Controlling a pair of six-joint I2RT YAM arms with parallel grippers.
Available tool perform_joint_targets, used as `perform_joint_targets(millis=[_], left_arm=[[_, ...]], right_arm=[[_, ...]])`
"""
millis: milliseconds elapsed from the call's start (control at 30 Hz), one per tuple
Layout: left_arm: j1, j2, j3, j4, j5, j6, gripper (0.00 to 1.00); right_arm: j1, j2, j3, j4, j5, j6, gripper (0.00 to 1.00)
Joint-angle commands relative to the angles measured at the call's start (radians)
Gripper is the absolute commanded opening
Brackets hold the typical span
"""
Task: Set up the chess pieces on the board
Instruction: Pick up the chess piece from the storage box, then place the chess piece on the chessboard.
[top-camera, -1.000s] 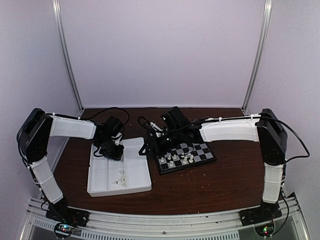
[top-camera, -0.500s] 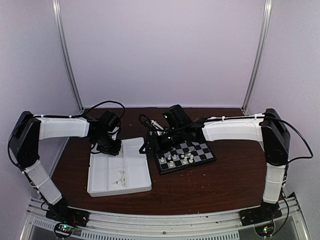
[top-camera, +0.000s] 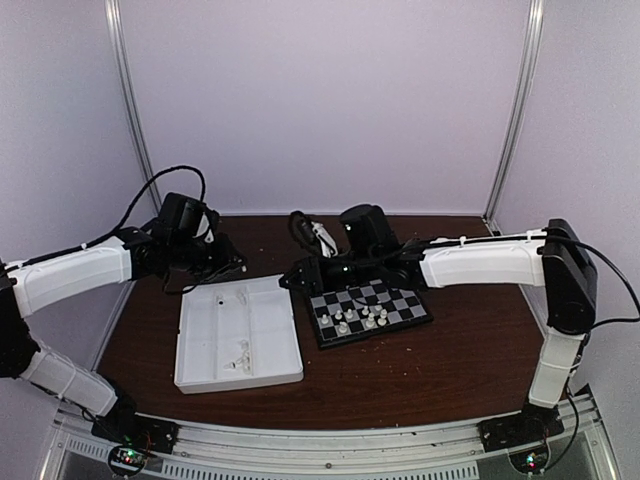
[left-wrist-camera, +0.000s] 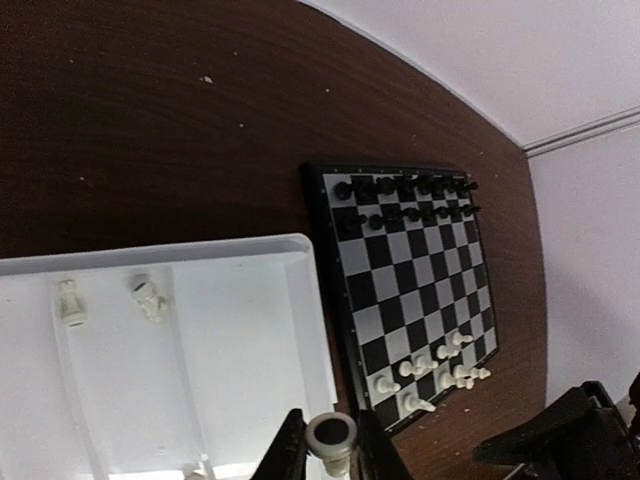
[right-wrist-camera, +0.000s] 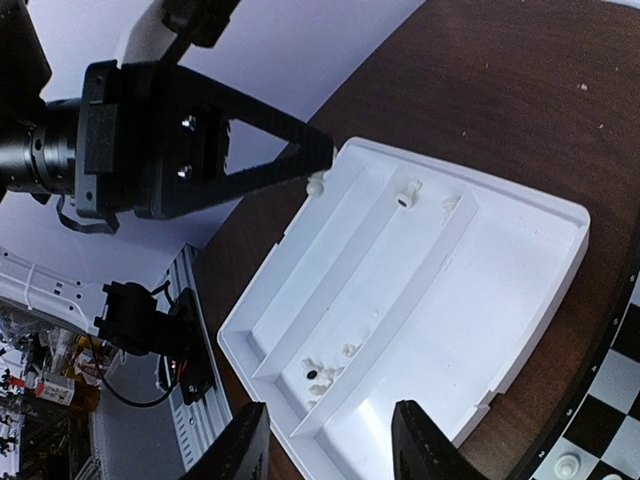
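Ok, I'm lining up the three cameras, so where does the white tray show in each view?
Top external: the white tray lies left of centre, beside the board.
Left wrist: the tray is at lower left, with the board to its right.
Right wrist: the tray fills the centre, and a board corner shows at bottom right.
Shared landmark: the board.

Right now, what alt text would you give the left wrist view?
The left gripper is shut on a white piece over the tray. Other white pieces lie in the tray; beside it the board carries two rows of black pieces at one end and a few white ones at the other.
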Motion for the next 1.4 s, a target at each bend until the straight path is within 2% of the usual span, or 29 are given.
perform_joint_targets(millis=[0,200,300,600,1067,1367], left_arm=[[0.005,-0.026,-0.082,0.278,0.13,-0.335,0.17],[0.003,-0.042,-0.215,0.52,0.164,-0.645,0.16],[0.003,-0.058,-0.236,0.536,0.165,-0.711,0.16],[0.003,-0.104,-0.22,0.483,0.161,-0.745,0.17],[0.003,-0.093,-0.242,0.537,0.203,-0.787,0.17],[0.003,-0.093,-0.244,0.546,0.222,-0.795,0.17]], right_arm=[[0.014,-0.047,-0.062,0.252,0.144,-0.015,0.45],[0.066,-0.003,-0.039,0.331,0.278,-0.112,0.45],[0.073,0.032,-0.004,0.331,0.297,-0.119,0.45],[0.092,0.103,0.035,0.367,0.299,-0.129,0.45],[0.104,0.173,0.114,0.338,0.306,-0.145,0.45],[0.105,0.205,0.166,0.288,0.352,-0.15,0.39]])
